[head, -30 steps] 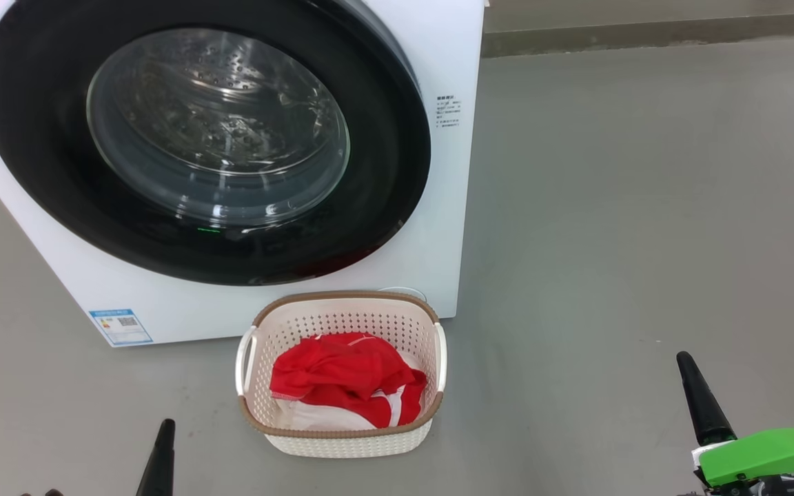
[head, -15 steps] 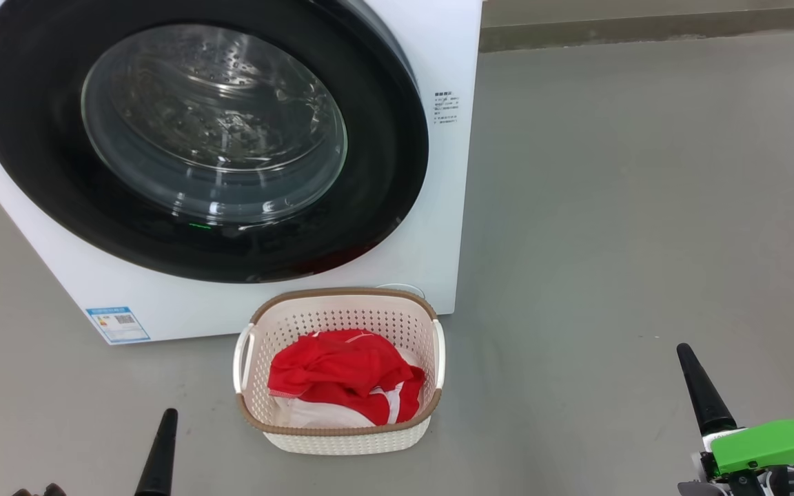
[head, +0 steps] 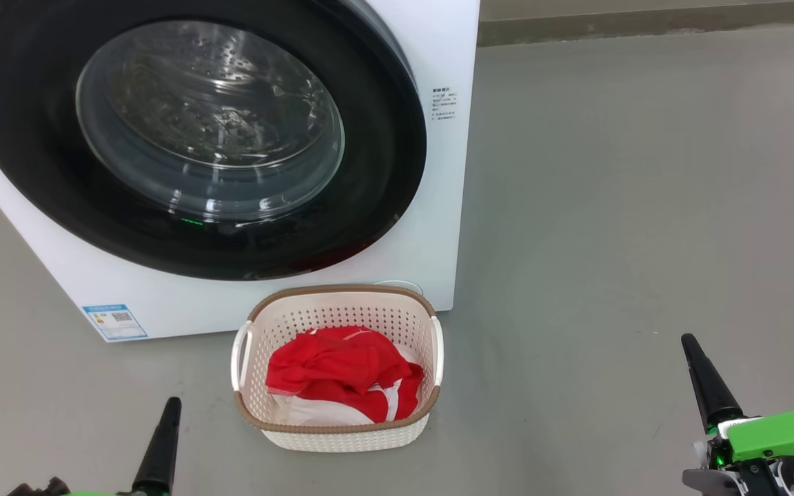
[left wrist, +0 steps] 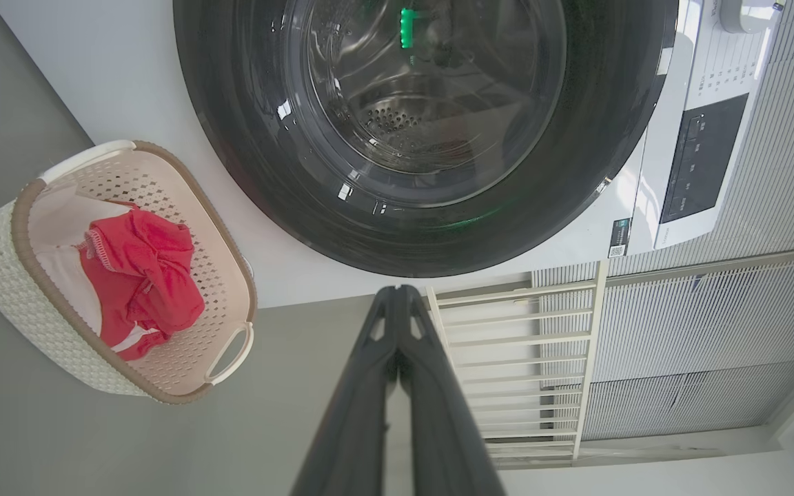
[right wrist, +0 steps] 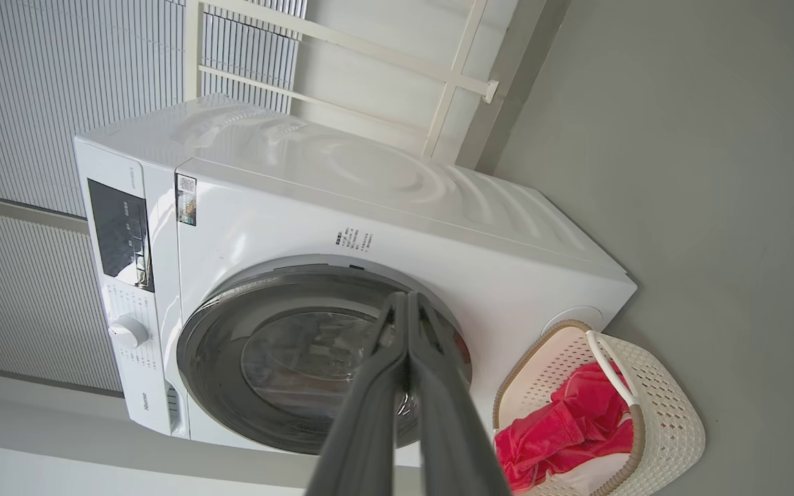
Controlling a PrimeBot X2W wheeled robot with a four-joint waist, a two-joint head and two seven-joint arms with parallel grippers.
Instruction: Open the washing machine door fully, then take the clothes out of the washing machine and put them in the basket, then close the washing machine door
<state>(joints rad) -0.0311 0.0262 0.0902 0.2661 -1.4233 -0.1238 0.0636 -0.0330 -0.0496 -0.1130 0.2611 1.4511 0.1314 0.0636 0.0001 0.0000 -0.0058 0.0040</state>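
Both left gripper [head: 173, 404] and right gripper [head: 688, 342], clenched empty, have stayed at about the same height; washing machine door [head: 384, 172] shut, clothes [head: 331, 365] in basket [head: 342, 438], task looks finished.

Red laundry in a cream basket before a white washing machine.

The washing machine [head: 449, 207] is plain white, its door [head: 383, 172] ringed in glossy black around clear glass. Behind the glass is a silver steel drum [head: 211, 117] dotted with small holes. A green light [head: 191, 222] glows on the black rim, and a blue label [head: 114, 322] sits low on the white front. The basket [head: 342, 441] is cream-white with a regular pattern of perforations, a brown woven-look rim and white handles. The clothes [head: 328, 365] are bright red with white trim. The floor [head: 611, 207] is flat grey. The left tool [head: 169, 413] and right tool [head: 692, 351] have black fingers, the right one with a bright green casing [head: 776, 434].
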